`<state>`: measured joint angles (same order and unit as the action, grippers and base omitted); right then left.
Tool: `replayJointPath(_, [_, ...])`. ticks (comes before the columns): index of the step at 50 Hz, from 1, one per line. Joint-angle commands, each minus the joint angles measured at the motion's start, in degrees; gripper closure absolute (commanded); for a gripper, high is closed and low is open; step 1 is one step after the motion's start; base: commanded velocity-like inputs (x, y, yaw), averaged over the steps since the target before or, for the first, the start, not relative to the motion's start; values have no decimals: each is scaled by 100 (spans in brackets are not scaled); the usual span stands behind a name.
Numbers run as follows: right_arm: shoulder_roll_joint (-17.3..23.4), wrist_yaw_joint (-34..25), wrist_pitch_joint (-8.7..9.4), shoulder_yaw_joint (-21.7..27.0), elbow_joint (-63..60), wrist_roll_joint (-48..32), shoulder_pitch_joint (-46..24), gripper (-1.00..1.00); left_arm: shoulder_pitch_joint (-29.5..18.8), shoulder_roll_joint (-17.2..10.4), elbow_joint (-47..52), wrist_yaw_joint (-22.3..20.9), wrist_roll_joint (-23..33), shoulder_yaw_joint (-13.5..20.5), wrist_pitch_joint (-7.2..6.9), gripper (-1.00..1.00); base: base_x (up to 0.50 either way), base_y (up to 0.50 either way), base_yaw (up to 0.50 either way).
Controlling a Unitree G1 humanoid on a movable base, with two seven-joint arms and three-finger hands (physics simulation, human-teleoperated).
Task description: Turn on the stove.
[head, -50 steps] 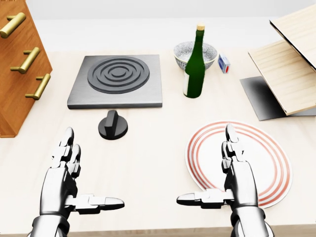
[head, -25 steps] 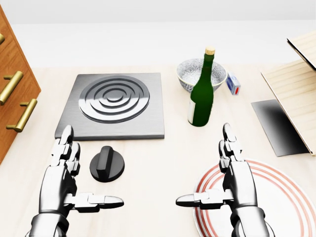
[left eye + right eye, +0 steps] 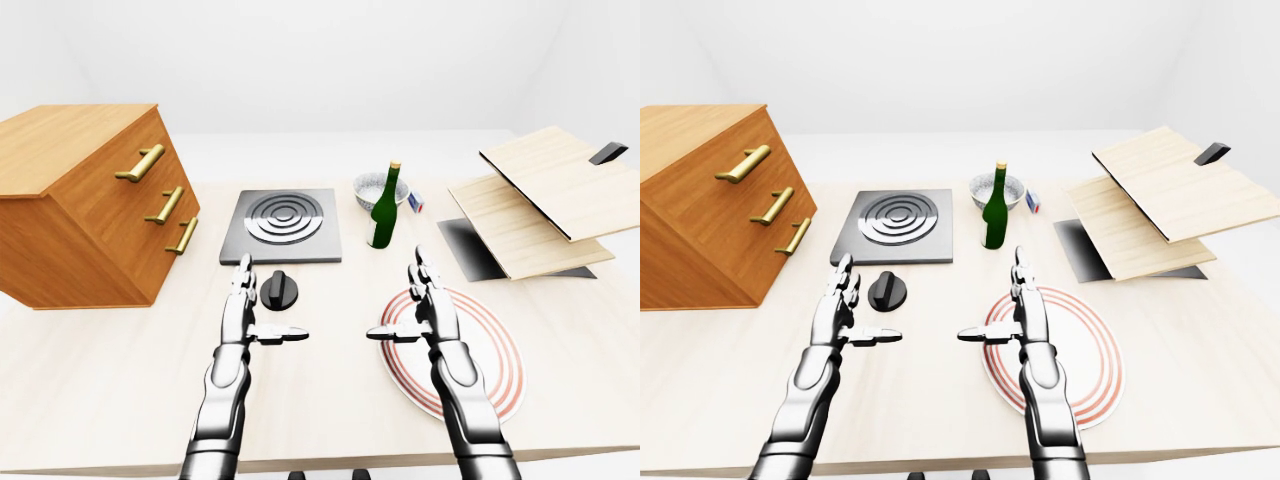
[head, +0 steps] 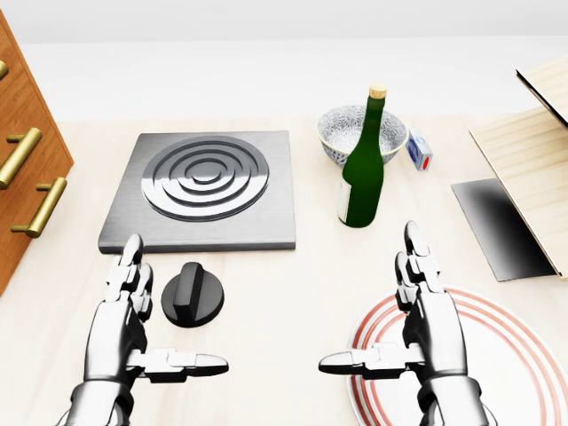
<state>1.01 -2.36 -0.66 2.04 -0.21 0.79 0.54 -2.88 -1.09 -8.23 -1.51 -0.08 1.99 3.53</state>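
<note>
The stove knob [image 4: 193,294] sits on the bench [image 4: 284,293] just below the lower edge of the stove [image 4: 202,190] in the head view, apart from the plate itself. Your left hand [image 4: 124,328] hovers just left of the knob with fingers extended and thumb held out sideways; it grasps nothing. Your right hand [image 4: 426,324] is equally released, fingers straight, over the left rim of the red-ringed plate [image 4: 524,355].

Hazards from this position:

1. Missed grasp. The knob is low and round with a narrow raised ridge. If you close the left hand from the side without centring over the ridge, the fingers are likely to slip off the rim, and the knob does not turn.

2. Partial rotation. The ridge points roughly up the head view. A short wrist twist may leave the stove off. Judge the turn by the ridge's direction, not by hand motion alone.

3. Collision with the stove edge. The left fingertips lie close to the stove's lower border. Advancing too far up the view drives them into that edge.

4. Right-arm sweep. The green bottle [image 4: 363,169] stands upright above the right hand, with the patterned bowl [image 4: 342,131] behind it and a small carton [image 4: 420,150] to its right. Any stray lift of the right arm could topple the bottle. Keep the right hand where it is.

5. Drawer cabinet [image 3: 85,205]. It stands well left of the left arm; a wide elbow swing could strike it.
</note>
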Motion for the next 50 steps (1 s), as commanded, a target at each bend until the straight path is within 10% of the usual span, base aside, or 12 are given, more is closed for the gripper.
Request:
replayJointPath(1, [15, -35, 29, 42, -50, 68, -10, -100, -419, 3, -1098, 61, 52, -33, 147, -100, 0, 0, 0])
replayJointPath(36, [23, -78, 74, 54, -37, 113, -49, -100, -940, 173, -2696, -315, 25, -241, 147, -100, 0, 0, 0])
replayJointPath(50, [24, -104, 133, 60, -129, 145, -27, -100, -457, 356, -1877, -873, -94, -538, 48, -100, 0, 0, 0])
